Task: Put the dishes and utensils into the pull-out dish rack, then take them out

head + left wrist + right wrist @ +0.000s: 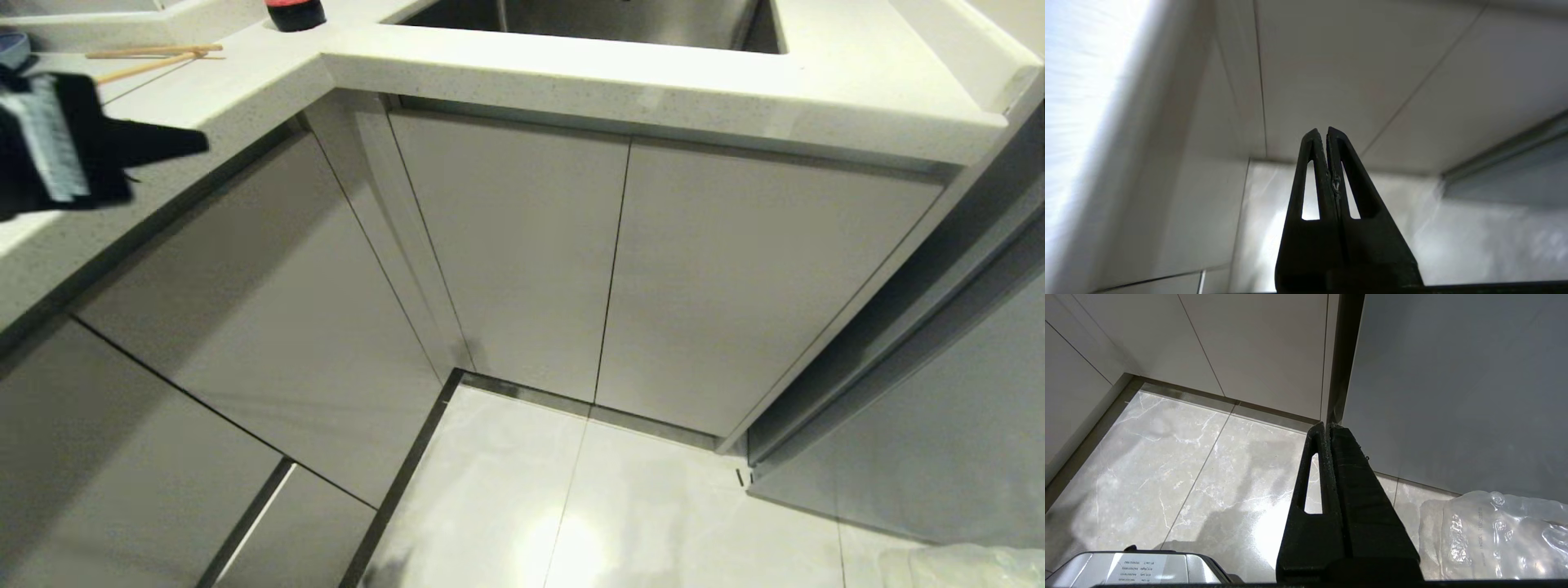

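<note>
I had the left gripper (175,143) up at the far left of the head view, level with the counter (571,77) edge, its black fingers (1316,171) pressed together on nothing. From the left wrist cam the tips pointed at the pale cabinet fronts (506,245) and the shiny floor (571,506) below. The chopsticks (151,55) lay on the counter top at back left, beyond the gripper and apart from it (two pale sticks, roughly side by side, one angled a bit). A red-and-black thing (294,15) stood on the counter near the sink (588,20) corner; I couldn't tell what it was. Cabinet fronts were all flush; no rack or spoon showed in any view, just the edge of a bluish bowl or plate on the counter behind the left gripper. The right gripper (1327,426) wasn't in the head view; its wrist cam showed it low over the floor tiles, fingers also pressed together w/ nothing between, a crumpled clear plastic bag (1494,535) on the floor just beside.
</note>
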You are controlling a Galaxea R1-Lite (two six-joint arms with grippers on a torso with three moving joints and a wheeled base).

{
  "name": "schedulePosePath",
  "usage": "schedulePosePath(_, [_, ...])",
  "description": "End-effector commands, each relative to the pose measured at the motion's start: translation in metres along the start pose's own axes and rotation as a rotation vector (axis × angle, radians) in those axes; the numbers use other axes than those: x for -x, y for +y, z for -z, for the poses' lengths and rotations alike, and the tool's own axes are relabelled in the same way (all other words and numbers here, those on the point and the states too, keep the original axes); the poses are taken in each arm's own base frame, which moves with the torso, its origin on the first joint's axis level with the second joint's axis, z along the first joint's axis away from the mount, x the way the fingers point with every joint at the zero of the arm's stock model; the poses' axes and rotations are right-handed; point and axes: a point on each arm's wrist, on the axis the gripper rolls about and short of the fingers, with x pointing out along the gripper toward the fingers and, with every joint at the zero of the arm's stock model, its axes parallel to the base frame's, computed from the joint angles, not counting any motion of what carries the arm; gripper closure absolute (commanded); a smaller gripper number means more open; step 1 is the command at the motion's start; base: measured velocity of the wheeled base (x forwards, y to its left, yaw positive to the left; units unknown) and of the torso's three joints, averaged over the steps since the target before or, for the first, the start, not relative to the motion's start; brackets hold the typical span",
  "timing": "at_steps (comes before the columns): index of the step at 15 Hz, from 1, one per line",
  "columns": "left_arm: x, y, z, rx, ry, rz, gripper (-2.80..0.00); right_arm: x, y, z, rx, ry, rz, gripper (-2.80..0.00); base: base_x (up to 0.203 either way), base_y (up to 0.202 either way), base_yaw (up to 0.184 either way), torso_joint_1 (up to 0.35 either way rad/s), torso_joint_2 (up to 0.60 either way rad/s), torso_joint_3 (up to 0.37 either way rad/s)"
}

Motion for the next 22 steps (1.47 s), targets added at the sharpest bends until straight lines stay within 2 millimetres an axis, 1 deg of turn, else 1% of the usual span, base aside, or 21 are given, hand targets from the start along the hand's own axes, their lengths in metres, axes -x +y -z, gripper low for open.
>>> schedulePosePath(1, [0.058, 0.022, -0.01, 0.051, -0.151, -0.013, 0.0, 0.0, 0.0, 0.0, 0.001, -0.001, -0.001, 0.0, 0.0, 0.0, 0.0, 0.0, 0.0, 0.0])
schedulePosePath(2, [0.082, 0.029, -0.009, 0.061, -0.206, -0.027, 0.0, 0.0, 0.0, 0.0, 0.001, -0.001, -0.001, 0.0, 0.0, 0.0, 0.0, 0.0, 0.0, 0.0])
schedulePosePath(4, [0.13, 0.033, 0.006, 0.058, -0.299, -0.035, 0.0, 0.0, 0.0, 0.0, 0.001, -0.001, -0.001, 0.0, 0.0, 0.0, 0.0, 0.0, 0.0, 0.0])
schedulePosePath(5, [0.153, 0.032, 0.019, 0.054, -0.339, -0.029, 0.0, 0.0, 0.0, 0.0, 0.001, -0.001, -0.001, 0.0, 0.0, 0.0, 0.0, 0.0, 0.0, 0.0])
schedulePosePath(6, [0.175, 0.03, 0.039, 0.046, -0.374, -0.024, 0.0, 0.0, 0.0, 0.0, 0.001, -0.001, -0.001, 0.0, 0.0, 0.0, 0.0, 0.0, 0.0, 0.0])
schedulePosePath(7, [0.19, 0.028, 0.065, 0.034, -0.387, -0.023, 0.0, 0.0, 0.0, 0.0, 0.001, -0.001, -0.001, 0.0, 0.0, 0.0, 0.0, 0.0, 0.0, 0.0])
schedulePosePath(9, [0.193, 0.025, 0.114, 0.013, -0.345, -0.051, 0.0, 0.0, 0.0, 0.0, 0.001, 0.0, -0.001, 0.0, 0.0, 0.0, 0.0, 0.0, 0.0, 0.0])
schedulePosePath(10, [0.188, 0.025, 0.133, 0.025, -0.313, -0.111, 0.0, 0.0, 0.0, 0.0, 0.001, -0.001, -0.001, 0.0, 0.0, 0.0, 0.0, 0.0, 0.0, 0.0])
schedulePosePath(12, [0.179, 0.025, 0.151, 0.067, -0.246, -0.192, 0.0, 0.0, 0.0, 0.0, 0.001, -0.001, -0.001, 0.0, 0.0, 0.0, 0.0, 0.0, 0.0, 0.0])
schedulePosePath(13, [0.181, 0.022, 0.155, 0.064, -0.238, -0.202, 0.0, 0.0, 0.0, 0.0, 0.001, -0.001, -0.001, 0.0, 0.0, 0.0, 0.0, 0.0, 0.0, 0.0])
schedulePosePath(14, [0.187, 0.018, 0.162, 0.049, -0.247, -0.175, 0.0, 0.0, 0.0, 0.0, 0.001, -0.001, -0.001, 0.0, 0.0, 0.0, 0.0, 0.0, 0.0, 0.0])
schedulePosePath(15, [0.193, 0.014, 0.173, 0.02, -0.261, -0.142, 0.0, 0.0, 0.0, 0.0, 0.001, -0.001, -0.001, 0.0, 0.0, 0.0, 0.0, 0.0, 0.0, 0.0])
schedulePosePath(16, [0.192, 0.013, 0.189, -0.018, -0.246, -0.132, 0.0, 0.0, 0.0, 0.0, 0.001, -0.001, -0.001, 0.0, 0.0, 0.0, 0.0, 0.0, 0.0, 0.0])
schedulePosePath(18, [0.178, 0.015, 0.224, -0.06, -0.22, -0.15, 0.0, 0.0, 0.0, 0.0, 0.001, -0.001, -0.001, 0.0, 0.0, 0.0, 0.0, 0.0, 0.0, 0.0])
schedulePosePath(20, [0.154, 0.02, 0.256, -0.079, -0.217, -0.18, 0.0, 0.0, 0.0, 0.0, 0.001, -0.001, -0.001, 0.0, 0.0, 0.0, 0.0, 0.0, 0.0, 0.0])
schedulePosePath(21, [0.141, 0.022, 0.276, -0.092, -0.205, -0.192, 0.0, 0.0, 0.0, 0.0, 0.001, -0.001, -0.001, 0.0, 0.0, 0.0, 0.0, 0.0, 0.0, 0.0])
schedulePosePath(22, [0.132, 0.024, 0.293, -0.098, -0.171, -0.195, 0.0, 0.0, 0.0, 0.0, 0.001, -0.001, -0.001, 0.0, 0.0, 0.0, 0.0, 0.0, 0.0, 0.0])
